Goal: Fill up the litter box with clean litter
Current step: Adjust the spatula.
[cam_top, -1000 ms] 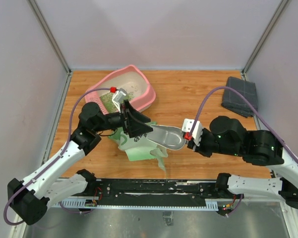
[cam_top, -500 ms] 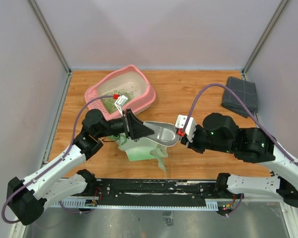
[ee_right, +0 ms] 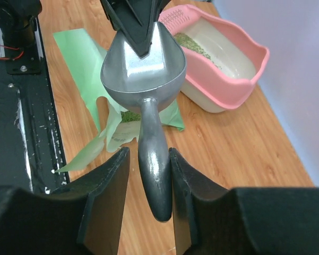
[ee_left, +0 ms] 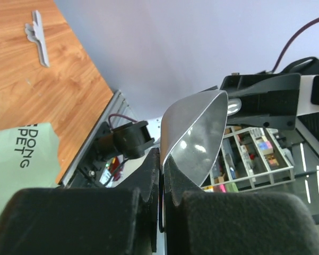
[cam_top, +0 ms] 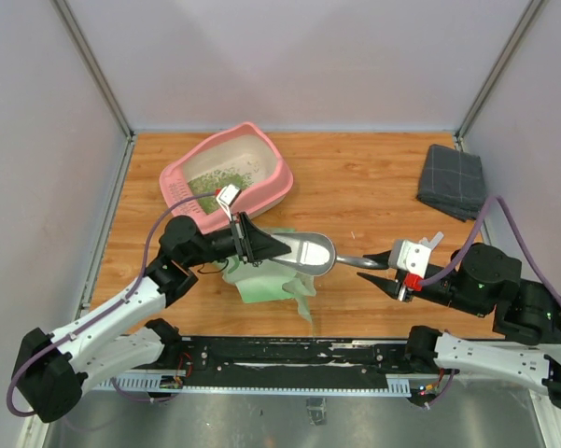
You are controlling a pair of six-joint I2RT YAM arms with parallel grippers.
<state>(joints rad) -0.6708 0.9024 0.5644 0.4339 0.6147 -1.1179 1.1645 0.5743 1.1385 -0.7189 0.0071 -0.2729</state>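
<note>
The pink litter box (cam_top: 284, 177) (ee_right: 253, 52) stands at the back left, with a thin layer of green clean litter (cam_top: 211, 183) (ee_right: 193, 44) inside. A grey metal scoop (cam_top: 310, 251) (ee_right: 143, 65) (ee_left: 200, 130) hangs level over the light green bag (cam_top: 262, 281) (ee_right: 85, 57). My left gripper (cam_top: 278, 247) (ee_left: 162, 159) is shut on the front rim of the scoop's bowl. My right gripper (cam_top: 382, 272) (ee_right: 148, 159) is open, its fingers on either side of the scoop's handle end, with a gap on the left side. More litter (ee_right: 128, 116) shows in the bag's mouth.
A folded grey cloth (cam_top: 453, 180) lies at the back right. A small grey plastic piece (ee_left: 38, 32) lies on the wooden table. Grey walls close in the table on three sides, and the black base rail (cam_top: 289, 357) runs along the near edge.
My left gripper has closed onto the scoop's front rim. My right gripper has opened off the handle and drawn back to the right, so the left one now holds the scoop.
</note>
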